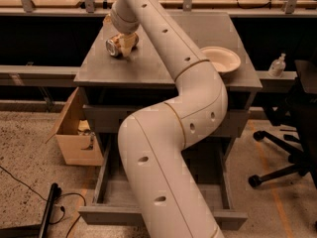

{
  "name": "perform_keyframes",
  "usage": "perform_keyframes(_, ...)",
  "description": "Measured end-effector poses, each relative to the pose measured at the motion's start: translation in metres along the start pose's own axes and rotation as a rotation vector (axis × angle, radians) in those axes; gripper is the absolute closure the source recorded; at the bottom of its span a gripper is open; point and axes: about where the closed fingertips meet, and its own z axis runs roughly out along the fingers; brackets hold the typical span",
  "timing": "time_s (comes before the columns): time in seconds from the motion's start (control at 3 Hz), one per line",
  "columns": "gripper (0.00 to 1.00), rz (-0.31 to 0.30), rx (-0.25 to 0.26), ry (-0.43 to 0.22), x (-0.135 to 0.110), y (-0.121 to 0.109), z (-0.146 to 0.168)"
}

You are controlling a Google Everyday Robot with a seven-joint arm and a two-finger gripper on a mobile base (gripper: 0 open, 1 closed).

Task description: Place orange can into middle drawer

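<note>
The orange can (114, 46) lies on its side at the back left of the grey cabinet top (148, 68), its shiny end facing me. My gripper (126, 42) reaches down from above and sits right at the can, on its right side, touching or nearly touching it. The middle drawer (101, 178) is pulled out low at the front, a wide shallow grey tray. My thick white arm (163, 157) crosses in front of it and hides most of its floor and its knob.
A pale paper bowl (221, 59) sits at the right edge of the cabinet top. An open cardboard box (74, 138) stands left of the cabinet. A small bottle (278, 64) and a black office chair (292, 133) are on the right. Cables (29, 187) lie on the floor.
</note>
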Motion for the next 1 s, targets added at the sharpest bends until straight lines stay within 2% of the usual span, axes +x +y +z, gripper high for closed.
perform_keyframes(0.33, 0.28, 0.001, -0.005, -0.008, -0.0037, 0.0011, 0.0095)
perform_keyframes(0.67, 0.46, -0.002, -0.011, -0.016, -0.0059, 0.0032, 0.014)
perform_keyframes(1.0, 0.69, -0.015, -0.031, -0.04, -0.0119, 0.0088, 0.0171)
